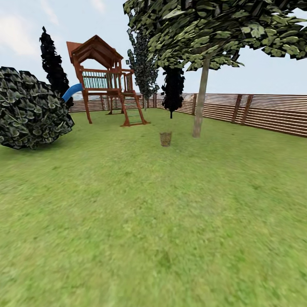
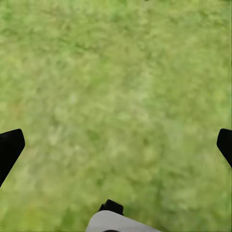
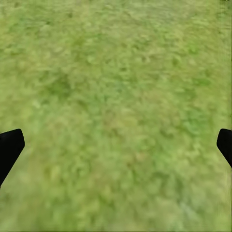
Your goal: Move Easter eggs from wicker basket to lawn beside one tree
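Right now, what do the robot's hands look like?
Little of them shows. In each wrist view, the left gripper and the right gripper show as two black fingertips with rounded corners at the picture's edges. By the left gripper sits a pale grey rounded part with a small black piece on it.

The wicker basket [image 1: 166, 139] stands upright on the lawn [image 1: 153, 221], far ahead of the fingers [image 2: 10, 147], near the tree [image 1: 200, 100] with its pale trunk; bare grass lies between the fingers.
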